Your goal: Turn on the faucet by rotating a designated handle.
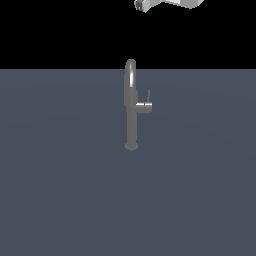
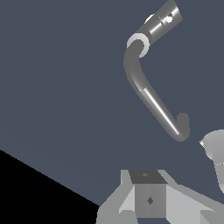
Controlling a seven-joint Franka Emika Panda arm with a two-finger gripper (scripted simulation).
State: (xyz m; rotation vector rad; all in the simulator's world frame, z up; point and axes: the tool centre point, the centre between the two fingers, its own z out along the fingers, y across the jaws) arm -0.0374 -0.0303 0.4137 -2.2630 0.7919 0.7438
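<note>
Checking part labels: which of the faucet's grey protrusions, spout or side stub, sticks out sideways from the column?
The handle: a short stub jutting toward the exterior view's right from the faucet column, ending in a thin upright rod. The spout arches over the top instead.

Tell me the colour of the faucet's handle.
Grey metallic, like the rest of the faucet; the handle shows best in the exterior view.

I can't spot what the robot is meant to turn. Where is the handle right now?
In the exterior view the handle juts from the faucet column toward that view's right, about halfway up, below the arched spout; the hand is high above it.
</note>
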